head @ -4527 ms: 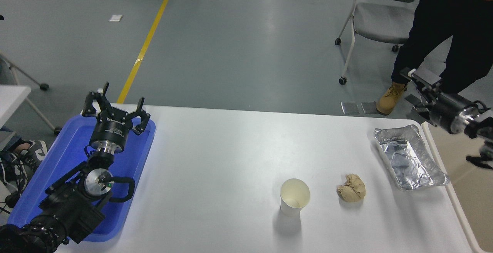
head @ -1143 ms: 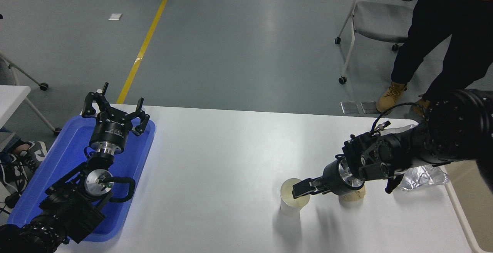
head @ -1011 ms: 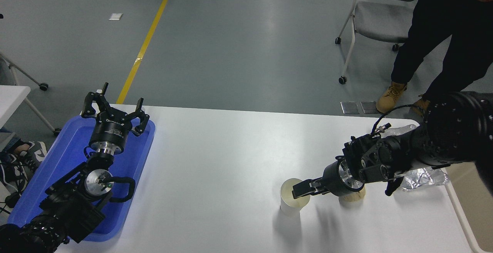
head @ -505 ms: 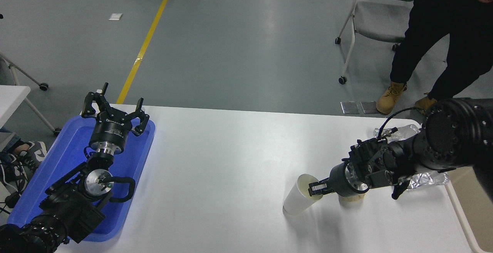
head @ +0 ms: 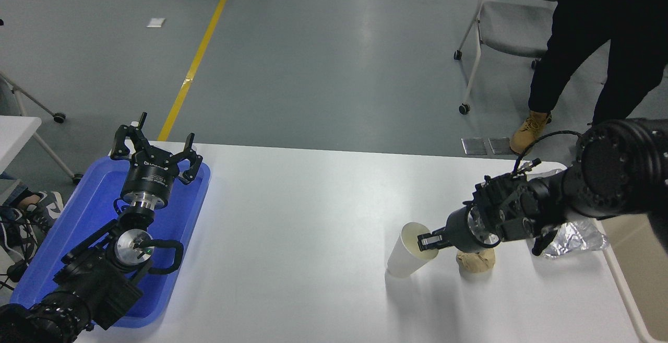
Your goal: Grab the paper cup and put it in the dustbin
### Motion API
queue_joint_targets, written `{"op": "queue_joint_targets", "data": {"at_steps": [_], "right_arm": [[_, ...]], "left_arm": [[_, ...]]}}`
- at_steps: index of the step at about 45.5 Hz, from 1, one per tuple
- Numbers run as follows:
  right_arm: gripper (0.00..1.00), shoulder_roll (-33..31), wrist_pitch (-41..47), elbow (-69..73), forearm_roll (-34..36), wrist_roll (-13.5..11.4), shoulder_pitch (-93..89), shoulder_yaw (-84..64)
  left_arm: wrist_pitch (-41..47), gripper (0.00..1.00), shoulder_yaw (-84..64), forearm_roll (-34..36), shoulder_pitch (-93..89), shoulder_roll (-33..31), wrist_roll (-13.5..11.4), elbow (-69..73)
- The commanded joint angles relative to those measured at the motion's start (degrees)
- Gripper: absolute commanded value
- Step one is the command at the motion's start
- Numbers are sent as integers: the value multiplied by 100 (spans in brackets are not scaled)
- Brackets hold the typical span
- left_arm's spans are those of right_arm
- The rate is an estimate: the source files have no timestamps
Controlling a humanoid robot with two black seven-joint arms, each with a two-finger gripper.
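Note:
The white paper cup [head: 408,252] is tilted, its cream mouth turned towards the right. My right gripper [head: 426,241] is shut on the cup's rim, one finger inside the mouth. Its base hangs just over its shadow on the table; I cannot tell if it touches. The beige dustbin [head: 622,286] shows only as a pale rim and wall at the right edge, beyond the table. My left gripper [head: 156,150] is parked open over the blue tray [head: 78,212] at the lower left.
A crumpled tan paper ball [head: 476,261] lies right under my right wrist. A crinkled foil tray [head: 574,234] is half hidden behind the right arm. A person [head: 600,45] stands at the far right beside a wheeled chair [head: 514,24].
My right arm came in from the right edge and shut on the cup's rim. The cup has tilted to the right and shifted a little right and up.

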Motion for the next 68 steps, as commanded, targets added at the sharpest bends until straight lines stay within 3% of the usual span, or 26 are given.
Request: {"op": "queue_joint_targets", "data": {"at_steps": [1, 16, 36, 59, 68], "right_arm": [[0, -131, 458, 358, 64, 118, 1194, 95], [0, -764, 1697, 358, 65, 118, 2574, 130], [0, -2091, 3069, 323, -313, 118, 3884, 244], [0, -2285, 3166, 253, -419, 109, 3999, 227], [0, -2381, 2797, -879, -68, 74, 3139, 51]], "left_arm": [[-3, 100, 0, 3, 1, 0, 0, 0], [6, 100, 0, 3, 1, 0, 0, 0], [6, 100, 0, 3, -7, 0, 0, 0], [6, 100, 0, -6, 1, 0, 0, 0], [6, 100, 0, -6, 1, 0, 0, 0]]}}
